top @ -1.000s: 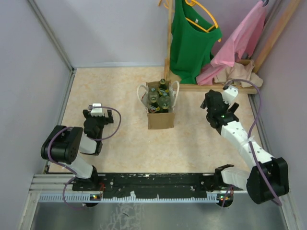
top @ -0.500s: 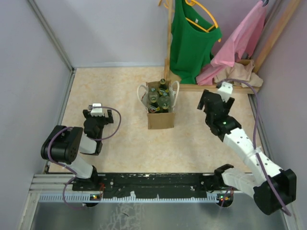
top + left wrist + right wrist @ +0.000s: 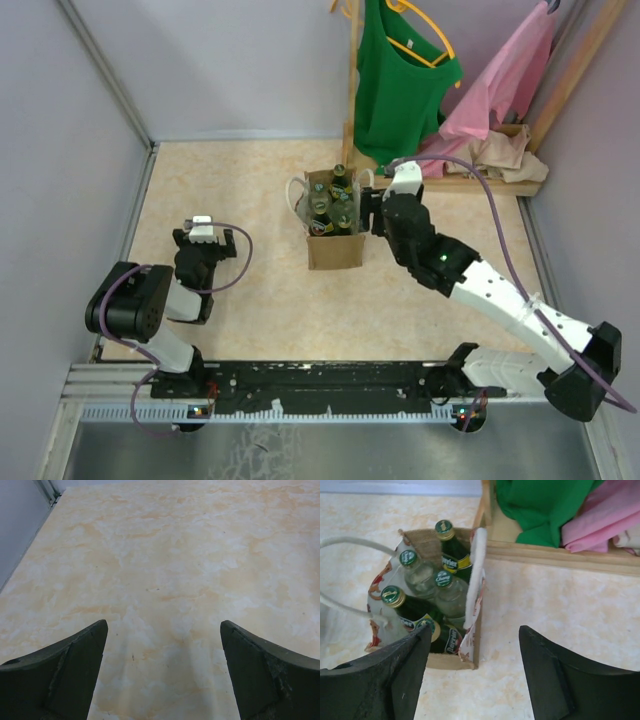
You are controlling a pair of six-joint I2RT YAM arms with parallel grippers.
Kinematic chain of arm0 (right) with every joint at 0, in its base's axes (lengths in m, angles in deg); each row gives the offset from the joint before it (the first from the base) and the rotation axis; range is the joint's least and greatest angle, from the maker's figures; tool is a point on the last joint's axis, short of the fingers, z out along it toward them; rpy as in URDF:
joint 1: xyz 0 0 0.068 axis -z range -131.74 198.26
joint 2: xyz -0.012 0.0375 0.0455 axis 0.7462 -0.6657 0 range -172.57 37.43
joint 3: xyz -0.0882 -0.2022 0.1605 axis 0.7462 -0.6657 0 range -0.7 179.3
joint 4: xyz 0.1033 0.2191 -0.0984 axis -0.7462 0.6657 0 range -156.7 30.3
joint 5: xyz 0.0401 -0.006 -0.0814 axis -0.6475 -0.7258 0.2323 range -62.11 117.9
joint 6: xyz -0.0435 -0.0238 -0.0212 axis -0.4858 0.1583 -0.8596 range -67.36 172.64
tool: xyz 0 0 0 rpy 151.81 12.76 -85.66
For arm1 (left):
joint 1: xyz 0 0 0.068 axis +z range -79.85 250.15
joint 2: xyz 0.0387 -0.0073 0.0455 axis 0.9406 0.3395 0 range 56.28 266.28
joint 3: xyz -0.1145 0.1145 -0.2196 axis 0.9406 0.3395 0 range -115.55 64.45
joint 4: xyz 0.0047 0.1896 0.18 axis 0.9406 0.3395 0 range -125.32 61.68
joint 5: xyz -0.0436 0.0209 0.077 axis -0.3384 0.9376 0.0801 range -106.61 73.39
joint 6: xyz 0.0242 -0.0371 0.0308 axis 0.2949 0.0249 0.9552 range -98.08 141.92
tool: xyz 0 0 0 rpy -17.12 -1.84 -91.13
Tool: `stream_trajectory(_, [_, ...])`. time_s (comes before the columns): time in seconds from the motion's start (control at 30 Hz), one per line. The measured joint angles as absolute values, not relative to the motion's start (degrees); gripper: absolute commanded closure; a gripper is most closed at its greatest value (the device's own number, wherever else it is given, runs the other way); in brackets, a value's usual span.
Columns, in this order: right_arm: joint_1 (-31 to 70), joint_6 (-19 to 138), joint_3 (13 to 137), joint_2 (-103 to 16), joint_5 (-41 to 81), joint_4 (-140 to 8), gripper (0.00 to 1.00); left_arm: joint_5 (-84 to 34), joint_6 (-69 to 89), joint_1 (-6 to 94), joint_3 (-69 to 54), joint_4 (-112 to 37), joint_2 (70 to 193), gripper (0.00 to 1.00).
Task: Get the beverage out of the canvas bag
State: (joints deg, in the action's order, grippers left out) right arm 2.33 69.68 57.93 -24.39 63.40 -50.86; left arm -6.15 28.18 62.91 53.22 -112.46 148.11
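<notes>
The tan canvas bag (image 3: 334, 250) with white looped handles stands upright at the table's middle, holding several green and clear glass bottles (image 3: 331, 205). In the right wrist view the bag (image 3: 440, 661) sits at the left, bottles (image 3: 451, 592) upright inside with green caps. My right gripper (image 3: 372, 208) is open, just right of the bag's top; in its own view the gripper (image 3: 475, 642) hangs over the bag's right wall. My left gripper (image 3: 205, 238) is open and empty at the left, and in its own view (image 3: 164, 637) it shows over bare table.
A wooden rack (image 3: 352, 90) at the back right carries a green sleeveless shirt (image 3: 402, 80) and a pink garment (image 3: 497, 85); its wooden base (image 3: 560, 560) runs just behind the bag. Grey walls close the left and back sides.
My right arm has swung left from the right side of the table to the bag's right edge, gripper still open. The left arm and the bag have not moved.
</notes>
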Motion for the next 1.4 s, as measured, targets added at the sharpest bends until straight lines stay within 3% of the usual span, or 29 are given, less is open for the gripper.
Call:
stream_trajectory(0.13, [0.3,68.4,57.8,-26.8,59.7,-51.6,0.27,-6.1,28.2,62.9,53.2,-112.5,148.1,0.00])
stream_trajectory(0.37, [-3.8,65.1,50.6,-26.1,52.1,-59.6,0.13,-6.1,28.2,62.9,53.2,-112.5,148.1,0.00])
stream_trajectory(0.6, [-3.8,64.1,48.4,-26.0,50.4,-63.4,0.08,-6.1,28.2,62.9,53.2,-112.5,148.1,0.00])
stream_trajectory(1.4, [-3.8,57.5,48.4,-36.1,55.7,-72.9,0.20,-6.1,28.2,62.9,53.2,-112.5,148.1,0.00])
